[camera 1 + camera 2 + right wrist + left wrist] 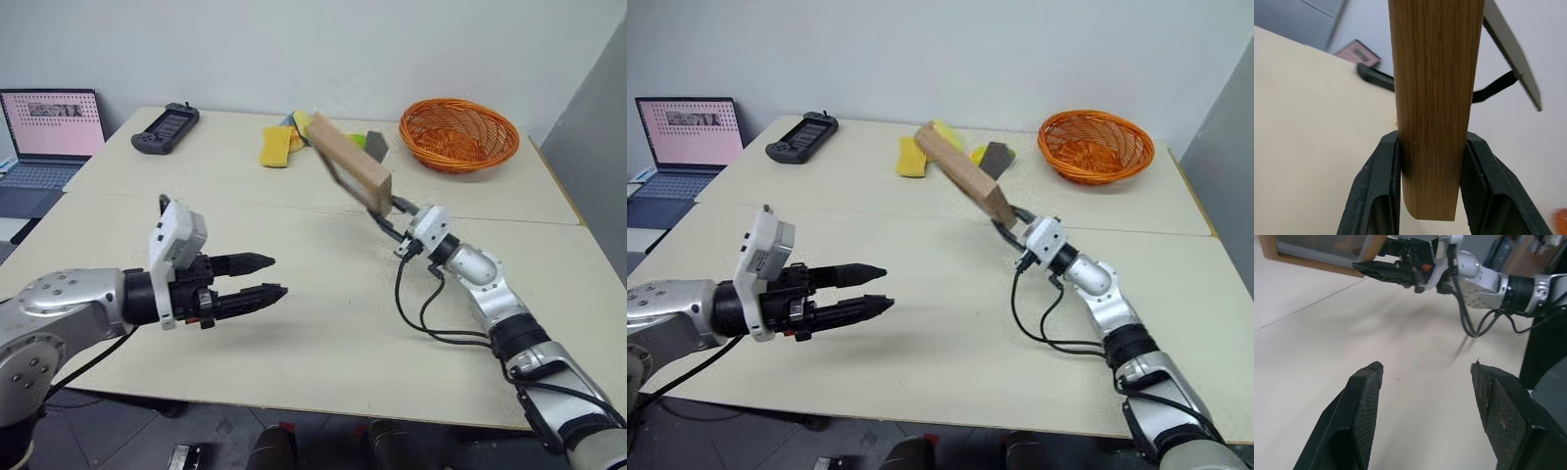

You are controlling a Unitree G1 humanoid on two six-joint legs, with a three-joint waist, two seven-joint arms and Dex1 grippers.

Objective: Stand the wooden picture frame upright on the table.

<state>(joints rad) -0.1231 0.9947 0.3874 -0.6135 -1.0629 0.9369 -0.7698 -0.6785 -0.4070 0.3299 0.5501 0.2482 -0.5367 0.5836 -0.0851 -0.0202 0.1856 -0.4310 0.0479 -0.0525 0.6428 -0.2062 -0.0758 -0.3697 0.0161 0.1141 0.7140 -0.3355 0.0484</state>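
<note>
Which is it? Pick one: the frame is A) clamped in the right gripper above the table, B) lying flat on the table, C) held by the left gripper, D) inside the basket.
A: the right gripper clamps the frame by its wooden edge, tilted in the air above the table; the left gripper is open and empty.

Both arms are silver-grey metal with black joint bands and loose black cables, each ending in a white wrist block and a black two-fingered hand (pixel 266 277) with cross-hatched pads (pixel 1369 404).

no readable text, labels or brands anywhere, laptop screen (pixel 53 123) shows a pink page with content too small to read, handheld controller (pixel 167 128) markings illegible
</note>
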